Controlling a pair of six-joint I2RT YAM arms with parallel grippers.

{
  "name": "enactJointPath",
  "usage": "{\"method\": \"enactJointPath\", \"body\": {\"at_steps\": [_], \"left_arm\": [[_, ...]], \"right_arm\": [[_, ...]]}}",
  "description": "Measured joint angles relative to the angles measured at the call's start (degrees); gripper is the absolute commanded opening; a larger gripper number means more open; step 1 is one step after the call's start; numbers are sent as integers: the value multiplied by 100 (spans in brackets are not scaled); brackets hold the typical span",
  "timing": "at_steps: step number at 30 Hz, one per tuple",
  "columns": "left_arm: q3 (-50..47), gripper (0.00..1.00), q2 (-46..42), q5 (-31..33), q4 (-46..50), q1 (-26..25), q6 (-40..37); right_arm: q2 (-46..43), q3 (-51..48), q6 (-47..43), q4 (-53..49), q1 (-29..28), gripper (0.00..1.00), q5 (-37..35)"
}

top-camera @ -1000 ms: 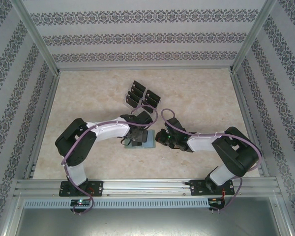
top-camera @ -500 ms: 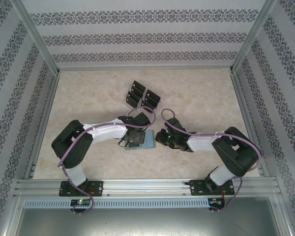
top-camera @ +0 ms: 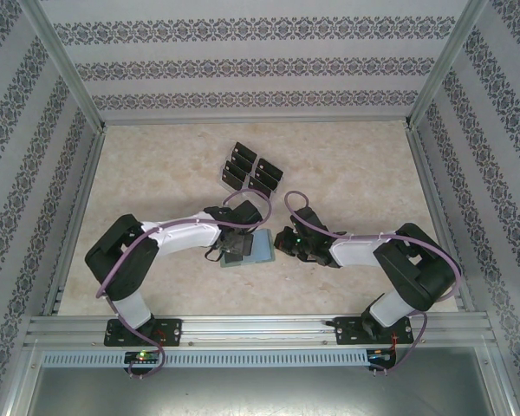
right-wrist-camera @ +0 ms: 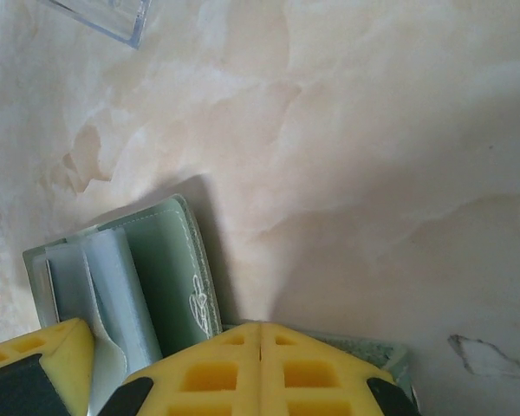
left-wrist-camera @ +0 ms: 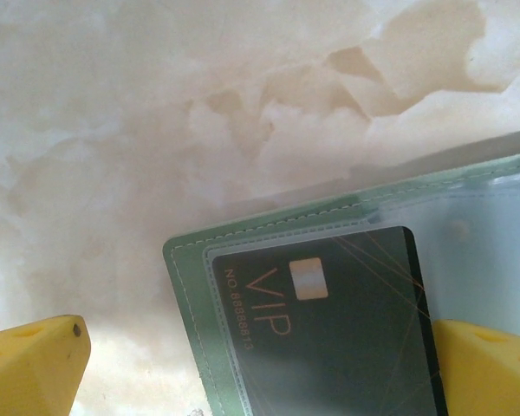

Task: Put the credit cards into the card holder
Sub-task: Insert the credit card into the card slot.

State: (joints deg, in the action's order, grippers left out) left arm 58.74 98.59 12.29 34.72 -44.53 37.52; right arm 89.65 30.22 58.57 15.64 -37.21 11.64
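The card holder (top-camera: 260, 248) lies open on the table between the two arms, sage green with a clear inner pocket. In the left wrist view a black "VIP" credit card (left-wrist-camera: 329, 338) sits in the pocket of the card holder (left-wrist-camera: 186, 260), between the wide-open yellow fingers of my left gripper (left-wrist-camera: 260, 373), which touch nothing. From above, my left gripper (top-camera: 232, 242) hovers over the holder's left half. My right gripper (top-camera: 282, 242) is shut, and its tips (right-wrist-camera: 260, 328) press down on the right edge of the card holder (right-wrist-camera: 169, 260). More black credit cards (top-camera: 251, 169) stand in a clear rack farther back.
The clear acrylic rack (right-wrist-camera: 104, 17) stands just behind the wallet, close to both grippers. A yellow finger of the left gripper (right-wrist-camera: 35, 364) shows at the lower left of the right wrist view. Patterned walls and metal rails (top-camera: 243, 325) enclose the marble-look table.
The left arm has drawn back to the left, its elbow lower, and its open gripper has slid slightly left over the wallet. The right arm has not moved.
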Motion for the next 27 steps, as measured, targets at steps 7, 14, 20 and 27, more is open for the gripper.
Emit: {"method": "enactJointPath", "body": {"at_steps": [7,14,20,27], "left_arm": [[-24,100,-175,-4,4,2,-7],[-15,100,-586,-146,33,79,-4],[52,100,-748,-173,57,271,-4],[-348,100,-944,-173,52,557,-22]], "right_arm": [[9,13,-2,-4,0,0,17],[-55,90,-120,-155,74,27,170],[-562,437,-391,-835,39,43,192],[-682,1029,-632,-1198,-251,45,317]]}}
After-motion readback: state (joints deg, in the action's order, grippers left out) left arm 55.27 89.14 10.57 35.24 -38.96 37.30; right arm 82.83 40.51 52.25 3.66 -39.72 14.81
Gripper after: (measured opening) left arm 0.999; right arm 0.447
